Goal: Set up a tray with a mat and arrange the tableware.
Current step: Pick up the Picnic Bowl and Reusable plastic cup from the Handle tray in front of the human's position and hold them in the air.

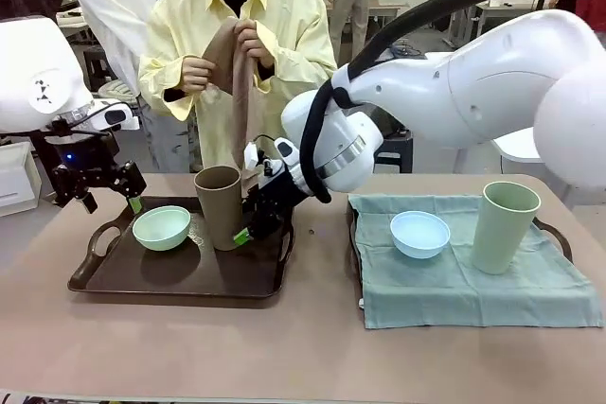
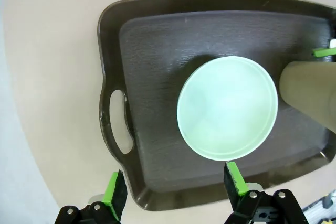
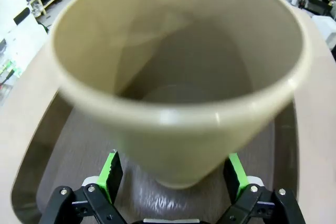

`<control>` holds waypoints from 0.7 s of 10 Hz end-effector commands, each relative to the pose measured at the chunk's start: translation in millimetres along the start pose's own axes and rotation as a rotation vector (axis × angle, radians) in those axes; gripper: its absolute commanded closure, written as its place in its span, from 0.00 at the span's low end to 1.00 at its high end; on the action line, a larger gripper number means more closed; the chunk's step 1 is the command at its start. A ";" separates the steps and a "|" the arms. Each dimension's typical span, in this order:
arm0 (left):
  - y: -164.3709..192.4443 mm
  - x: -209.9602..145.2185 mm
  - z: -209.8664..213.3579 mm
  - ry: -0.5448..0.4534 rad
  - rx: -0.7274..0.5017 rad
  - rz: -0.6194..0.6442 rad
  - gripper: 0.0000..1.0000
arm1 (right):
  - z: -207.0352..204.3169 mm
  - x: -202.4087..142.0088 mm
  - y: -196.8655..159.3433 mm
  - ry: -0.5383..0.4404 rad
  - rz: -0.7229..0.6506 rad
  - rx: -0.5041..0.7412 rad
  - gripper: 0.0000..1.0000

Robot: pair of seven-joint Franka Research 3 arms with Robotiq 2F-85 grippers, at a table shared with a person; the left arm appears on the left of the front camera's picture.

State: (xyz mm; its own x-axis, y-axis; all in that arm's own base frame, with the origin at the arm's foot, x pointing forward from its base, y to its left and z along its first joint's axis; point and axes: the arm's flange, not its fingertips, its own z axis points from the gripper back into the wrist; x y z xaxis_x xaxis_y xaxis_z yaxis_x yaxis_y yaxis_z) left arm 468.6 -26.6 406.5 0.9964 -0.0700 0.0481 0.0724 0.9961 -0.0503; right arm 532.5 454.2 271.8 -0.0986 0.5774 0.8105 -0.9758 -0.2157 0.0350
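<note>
Your right gripper (image 3: 173, 157) stands open around the tall brown plastic tumbler (image 3: 173, 135). Your left gripper (image 2: 174, 170) hangs open, the round mint-green plastic bowl (image 2: 227, 107) just beyond its fingers.

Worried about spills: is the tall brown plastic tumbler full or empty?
Empty: the right wrist view looks into the tall brown plastic tumbler, showing only bare walls and bottom.

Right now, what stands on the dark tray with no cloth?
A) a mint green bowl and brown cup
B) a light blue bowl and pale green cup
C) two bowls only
A: the mint green bowl and brown tumbler stand on the bare dark tray; the light blue bowl and pale green tumbler sit on the green mat.
</note>
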 end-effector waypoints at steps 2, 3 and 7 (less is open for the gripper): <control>7.5 3.3 -13.7 0.008 0.028 -0.005 0.03 | -11.4 15.7 -10.7 0.008 -0.005 0.005 0.00; 6.8 3.4 -18.5 0.014 0.033 -0.006 0.03 | -12.5 17.7 -10.6 0.006 -0.001 0.006 0.00; 1.6 11.0 -38.9 0.033 0.035 -0.003 0.03 | -14.4 24.9 -13.2 -0.016 0.019 0.023 0.00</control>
State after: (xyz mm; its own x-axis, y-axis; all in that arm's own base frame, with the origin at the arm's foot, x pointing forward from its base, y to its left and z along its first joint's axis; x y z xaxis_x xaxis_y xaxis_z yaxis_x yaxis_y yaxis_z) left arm 476.1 -24.6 373.4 0.9968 -0.0804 0.0013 0.0804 0.9962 -0.0328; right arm 537.0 480.2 283.3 -0.1158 0.5625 0.8187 -0.9713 -0.2367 0.0253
